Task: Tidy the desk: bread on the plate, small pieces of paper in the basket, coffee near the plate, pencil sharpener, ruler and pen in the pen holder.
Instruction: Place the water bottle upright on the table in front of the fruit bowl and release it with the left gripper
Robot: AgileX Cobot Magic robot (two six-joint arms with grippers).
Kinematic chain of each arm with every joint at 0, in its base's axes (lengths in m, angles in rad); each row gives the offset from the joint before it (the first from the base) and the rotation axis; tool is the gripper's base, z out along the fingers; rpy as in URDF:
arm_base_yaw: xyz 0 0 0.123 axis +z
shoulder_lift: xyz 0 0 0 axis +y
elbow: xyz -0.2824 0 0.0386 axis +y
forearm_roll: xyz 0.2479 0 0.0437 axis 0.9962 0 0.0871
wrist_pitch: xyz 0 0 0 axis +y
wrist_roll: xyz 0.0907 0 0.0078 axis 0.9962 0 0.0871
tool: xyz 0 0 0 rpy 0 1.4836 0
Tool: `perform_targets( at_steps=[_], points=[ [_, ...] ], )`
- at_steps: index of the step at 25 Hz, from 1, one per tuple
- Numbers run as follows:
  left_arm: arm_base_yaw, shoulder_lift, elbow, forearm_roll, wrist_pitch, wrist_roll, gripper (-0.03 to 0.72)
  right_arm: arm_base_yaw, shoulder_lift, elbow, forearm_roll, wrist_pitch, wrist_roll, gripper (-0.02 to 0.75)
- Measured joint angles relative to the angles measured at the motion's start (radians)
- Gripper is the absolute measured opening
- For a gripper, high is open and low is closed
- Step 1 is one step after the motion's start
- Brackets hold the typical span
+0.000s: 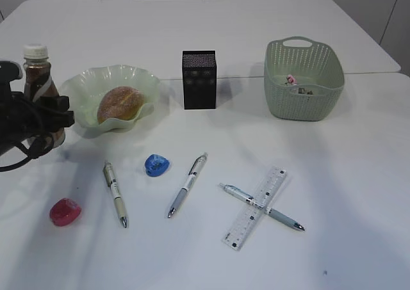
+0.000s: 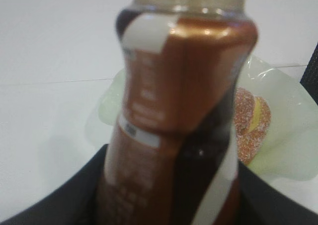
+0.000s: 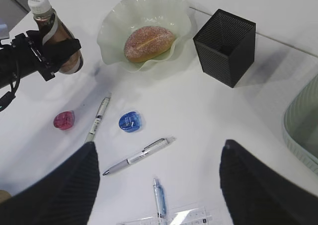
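My left gripper (image 1: 46, 114) is shut on the brown coffee bottle (image 1: 37, 72), held just left of the green plate (image 1: 148, 84). The bread (image 1: 120, 104) lies in that plate. Close up, the coffee (image 2: 179, 111) fills the left wrist view, with the bread (image 2: 252, 123) behind it. My right gripper (image 3: 159, 145) hangs open and empty above a silver pen (image 3: 139, 156). A clear ruler (image 1: 272, 182) lies on the desk under a blue pen (image 1: 285, 219). Another pen (image 1: 115, 194), a blue sharpener (image 1: 156, 164) and a red sharpener (image 1: 65, 211) lie nearby. The pen holder (image 1: 199, 79) stands behind.
The sage basket (image 1: 304, 101) stands at the back right with small paper pieces (image 1: 291, 80) inside. A seam between two tabletops runs behind the plate and basket. Bare white desk (image 1: 346, 194) lies at the front right.
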Motion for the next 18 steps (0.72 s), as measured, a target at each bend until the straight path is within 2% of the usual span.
perform_targets(
  at_steps=[11,18],
  points=[
    [0.0,0.152,0.0,0.002,-0.224,0.0,0.384,0.0,0.0,0.0,-0.002,0.0,-0.069,0.586],
    [0.0,0.215,0.0,0.01,-0.284,0.0,0.384,0.0,0.0,0.0,-0.074,-0.125,-0.095,0.586]
  ],
)
